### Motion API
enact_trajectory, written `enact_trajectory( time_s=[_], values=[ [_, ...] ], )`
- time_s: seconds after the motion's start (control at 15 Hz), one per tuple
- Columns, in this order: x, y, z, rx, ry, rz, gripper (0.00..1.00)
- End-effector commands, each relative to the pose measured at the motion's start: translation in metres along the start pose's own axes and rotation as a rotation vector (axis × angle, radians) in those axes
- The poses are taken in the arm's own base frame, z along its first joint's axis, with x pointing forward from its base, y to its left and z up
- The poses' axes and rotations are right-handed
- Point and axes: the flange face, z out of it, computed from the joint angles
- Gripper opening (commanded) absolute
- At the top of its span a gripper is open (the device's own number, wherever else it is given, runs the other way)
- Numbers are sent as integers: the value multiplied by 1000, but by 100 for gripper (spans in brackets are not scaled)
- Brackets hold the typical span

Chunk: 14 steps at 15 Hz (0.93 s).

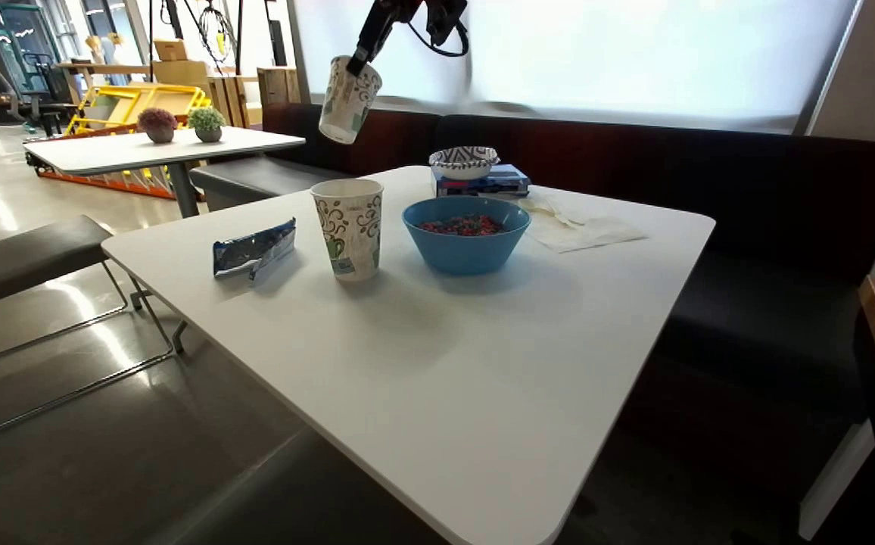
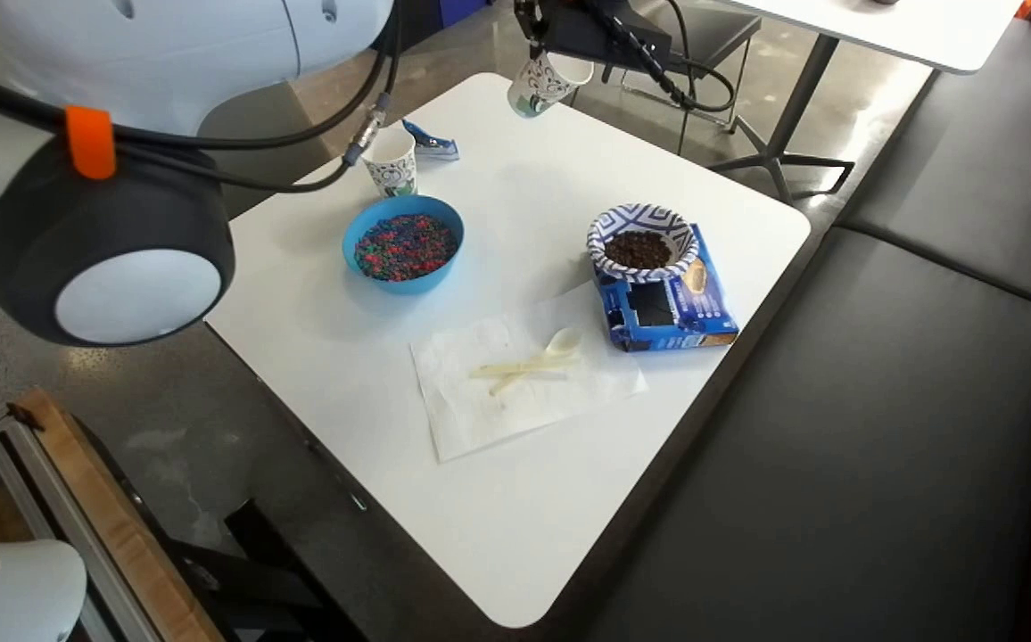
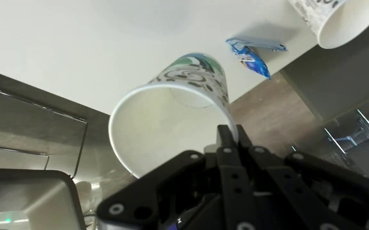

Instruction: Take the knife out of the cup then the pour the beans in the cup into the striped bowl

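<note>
Paper cup (image 3: 171, 118): scroll print, green towards the base; raised clear of the table (image 1: 475, 356), tilted, mouth upward. The gripper (image 3: 233, 132) is clamped on its wall at the rim. Pale inner wall and bottom in view.

Striped bowl (image 2: 645, 220): dark blue and white, holding dark brown beans (image 2: 639, 251); stands on a blue box (image 2: 694, 312), at right in an exterior view.

Blue bowl (image 2: 391, 206): plain, holding red and other coloured bits (image 2: 407, 248); left of the striped bowl there.

Second cup (image 1: 350, 231): like print, upright, just left of the blue bowl in an exterior view; bottom hidden.

Packet (image 1: 254, 247): blue, crumpled, farther left.

Knife (image 2: 499, 368), so far as can be told: slender, straight, pale; crossed with a spoon (image 2: 562, 342) on a paper sheet (image 2: 471, 419), left of the box in an exterior view.

Lettering: on box, packet and below the second cup's rim; too small to read.
</note>
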Motion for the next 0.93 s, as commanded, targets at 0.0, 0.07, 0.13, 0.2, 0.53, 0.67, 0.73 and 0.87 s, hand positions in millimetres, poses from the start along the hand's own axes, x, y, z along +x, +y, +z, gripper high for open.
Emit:
enact_trajectory(
  time_s=[0.0, 0.07, 0.13, 0.2, 0.53, 0.67, 0.73, 0.87],
  values=[
    [16, -1, 15, -148, -99, -85, 1],
    [20, -1, 21, -187, -124, -108, 1],
    [25, -1, 27, -225, -150, -130, 1],
    [28, -1, 34, -262, -176, -153, 1],
    [33, -1, 78, -415, -352, -252, 1],
    [33, -3, 96, -448, -442, -296, 1],
    [32, -4, 103, -460, -485, -321, 1],
    [33, -11, 116, -448, -576, -385, 1]
  ],
)
